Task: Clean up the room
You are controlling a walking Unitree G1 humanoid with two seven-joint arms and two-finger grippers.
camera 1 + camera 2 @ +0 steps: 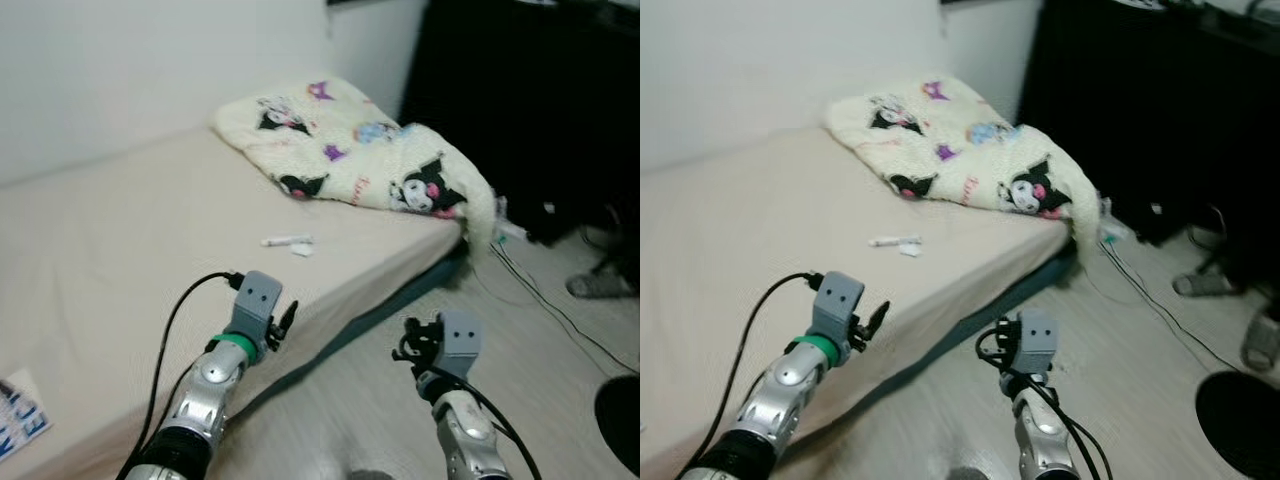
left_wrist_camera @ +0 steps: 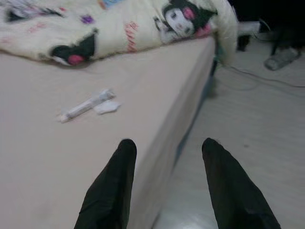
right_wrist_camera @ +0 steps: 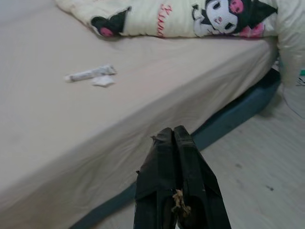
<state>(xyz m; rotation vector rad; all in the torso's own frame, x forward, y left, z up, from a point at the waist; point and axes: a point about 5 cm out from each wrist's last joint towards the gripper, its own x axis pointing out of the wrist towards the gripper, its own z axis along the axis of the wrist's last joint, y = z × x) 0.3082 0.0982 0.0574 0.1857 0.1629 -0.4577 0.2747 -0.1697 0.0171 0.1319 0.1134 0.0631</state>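
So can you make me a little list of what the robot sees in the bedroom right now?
bed: beige mattress, low on the floor
blanket: cream cartoon blanket bunched at the far corner, one end drooping over the edge
small things on bed: white tube with a white scrap beside it
floor: pale wood floor with cables
left end effector: open, over the bed edge, holding nothing
right end effector: shut, over the floor beside the bed, holding nothing
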